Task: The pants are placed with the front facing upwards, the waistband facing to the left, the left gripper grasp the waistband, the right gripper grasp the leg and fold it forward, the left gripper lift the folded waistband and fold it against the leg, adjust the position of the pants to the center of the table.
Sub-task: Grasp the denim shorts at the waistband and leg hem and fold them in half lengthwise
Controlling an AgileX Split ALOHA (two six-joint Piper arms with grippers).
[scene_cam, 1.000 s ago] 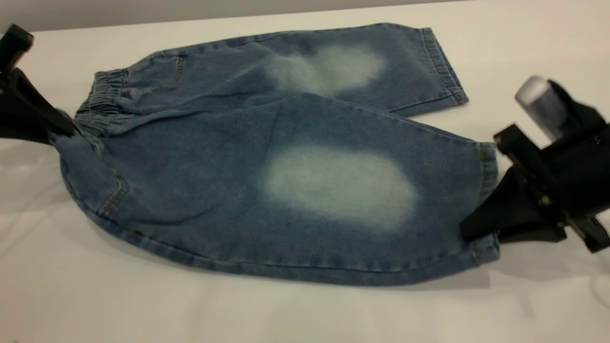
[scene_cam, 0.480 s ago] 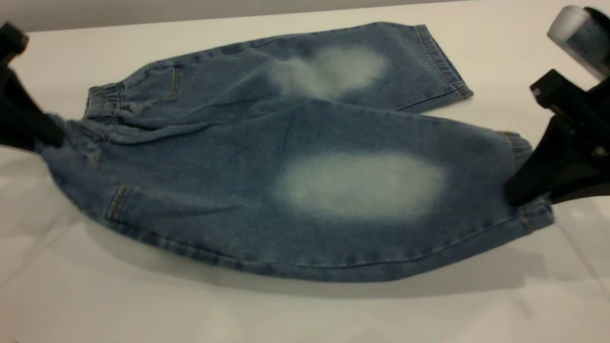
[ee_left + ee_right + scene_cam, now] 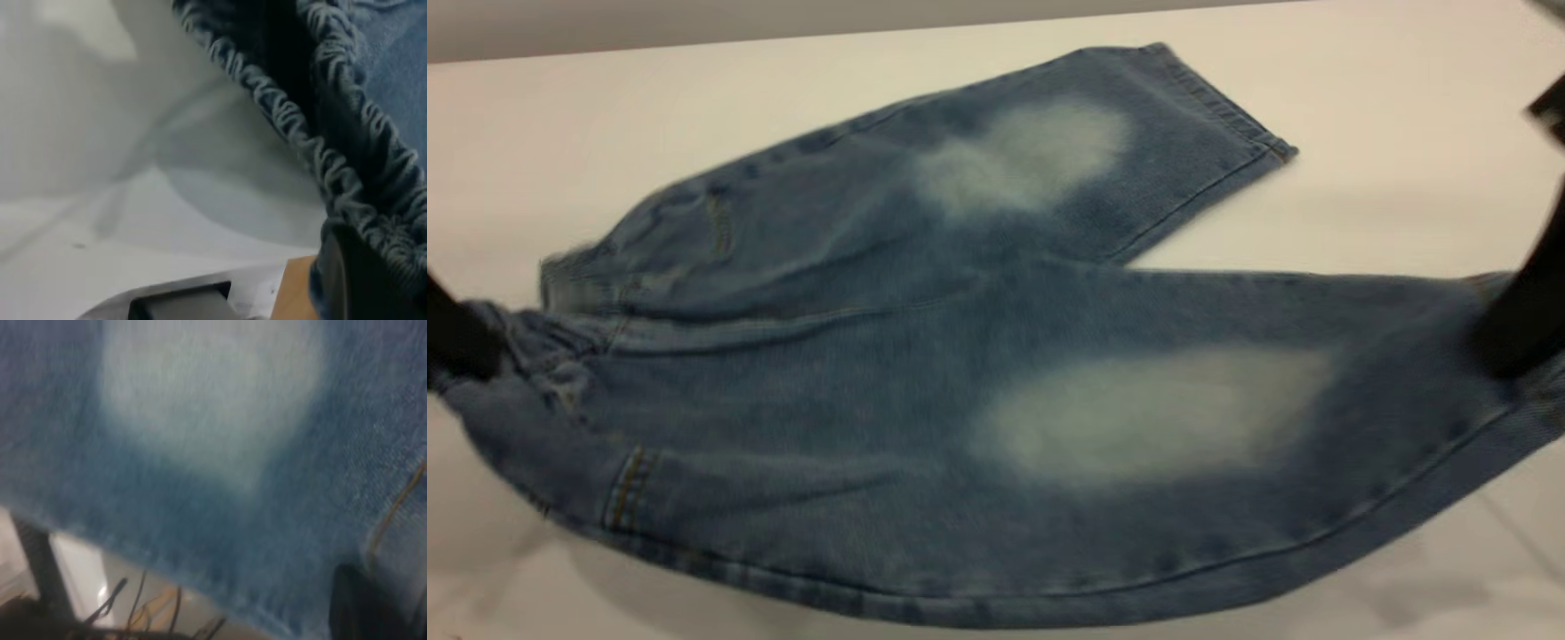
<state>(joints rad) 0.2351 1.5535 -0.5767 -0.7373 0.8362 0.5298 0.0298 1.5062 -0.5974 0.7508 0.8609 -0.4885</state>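
Note:
The blue denim pants (image 3: 854, 373) hang stretched between both arms, the near half lifted off the white table (image 3: 694, 98). My left gripper (image 3: 458, 342) at the far left edge is shut on the ruffled waistband (image 3: 525, 342); the gathered band (image 3: 347, 153) fills the left wrist view above a dark finger (image 3: 363, 280). My right gripper (image 3: 1516, 324) at the far right is shut on the hem of the near leg (image 3: 1316, 418), whose pale knee patch (image 3: 207, 393) fills the right wrist view. The far leg (image 3: 1103, 151) still lies on the table.
The table's far edge (image 3: 783, 40) runs along the top of the exterior view. Bare tabletop lies to the right of the far leg and behind the pants. In the left wrist view, a wooden surface (image 3: 293, 293) shows below the table level.
Both grippers have risen and spread apart, lifting the waistband and near leg off the table. The pants now hang taut and closer to the camera; the far leg has dragged and swung.

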